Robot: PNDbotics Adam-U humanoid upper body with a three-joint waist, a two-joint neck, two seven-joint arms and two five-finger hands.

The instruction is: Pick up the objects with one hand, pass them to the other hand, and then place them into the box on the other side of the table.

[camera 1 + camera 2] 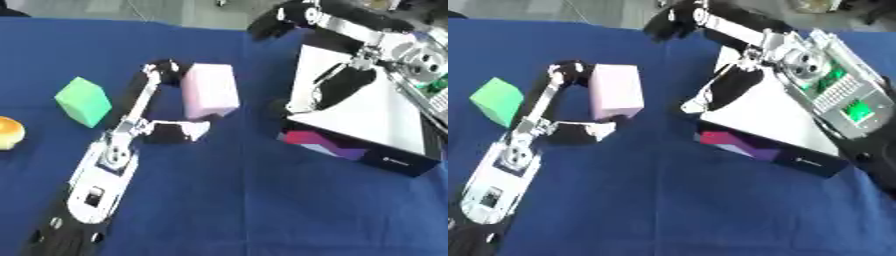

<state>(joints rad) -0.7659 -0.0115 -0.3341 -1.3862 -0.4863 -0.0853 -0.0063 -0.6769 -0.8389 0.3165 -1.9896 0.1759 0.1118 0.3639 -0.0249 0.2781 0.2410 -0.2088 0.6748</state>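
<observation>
A pale pink block [211, 90] is held above the blue cloth between the fingers and thumb of my left hand [149, 107]. The fingers curve round its far left side and the thumb [179, 131] meets its near edge. My right hand [337, 85] hangs over the white inside of the box [376, 125] at the right, fingers pointing sideways and relaxed, holding nothing. A green cube [84, 101] lies left of my left hand. At the far left edge a yellow-orange round object [9, 132] shows partly.
The box has a dark wall with a red and purple print [324, 142] facing me. The blue cloth [254, 200] covers the table, and a grey floor shows past its far edge.
</observation>
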